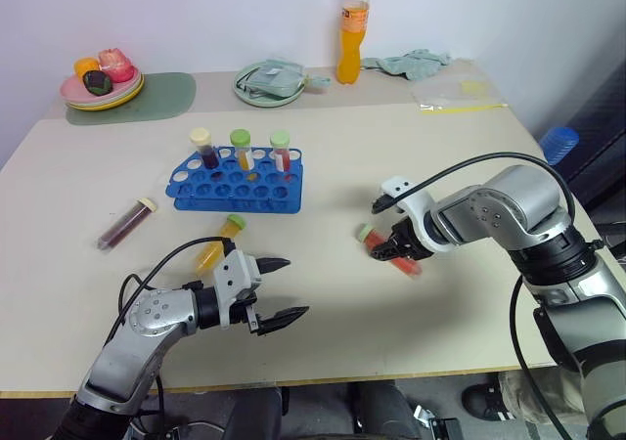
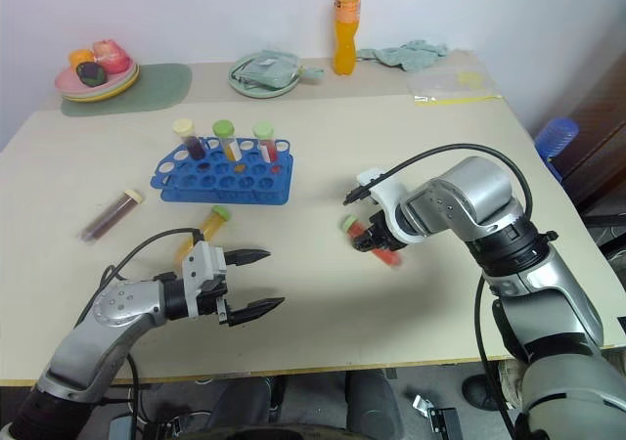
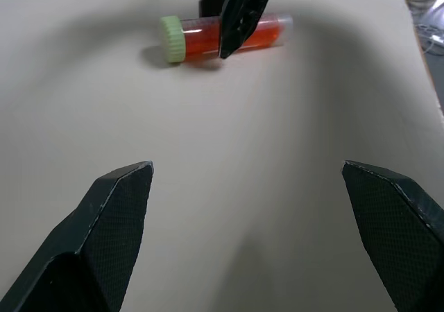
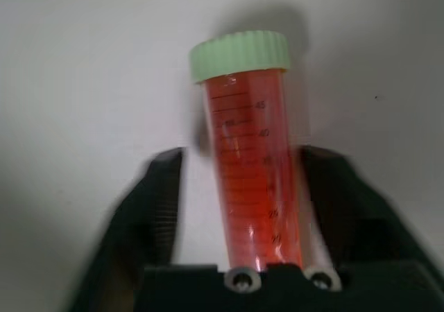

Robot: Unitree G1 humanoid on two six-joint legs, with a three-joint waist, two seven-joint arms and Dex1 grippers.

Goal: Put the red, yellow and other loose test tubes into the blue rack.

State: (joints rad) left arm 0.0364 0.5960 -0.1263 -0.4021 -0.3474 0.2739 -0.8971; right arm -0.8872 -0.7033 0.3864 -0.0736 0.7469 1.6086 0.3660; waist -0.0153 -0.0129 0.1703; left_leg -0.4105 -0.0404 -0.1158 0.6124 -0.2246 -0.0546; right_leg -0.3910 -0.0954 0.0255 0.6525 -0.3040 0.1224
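The red test tube (image 4: pixel 243 187) with a pale green cap lies on the table right of centre. My right gripper (image 1: pixel 397 249) points down over it, fingers on either side, closing but not yet shut on it. A yellow tube (image 1: pixel 211 253) with a green cap lies in front of the blue rack (image 1: pixel 235 191). A dark purple tube (image 1: pixel 124 225) lies to the rack's left. Three capped tubes stand in the rack's back row. My left gripper (image 1: pixel 285 288) hovers open and empty near the front edge, just right of the yellow tube, aimed toward the red tube (image 3: pixel 229 33).
At the back stand stacked plates with food (image 1: pixel 102 86) on a green mat, a plate holding a cloth (image 1: pixel 270 80), an orange drink bottle (image 1: pixel 352 29), a crumpled cloth (image 1: pixel 411 63) and a plastic bag (image 1: pixel 460 93). A blue object (image 1: pixel 559 144) sits beyond the table's right edge.
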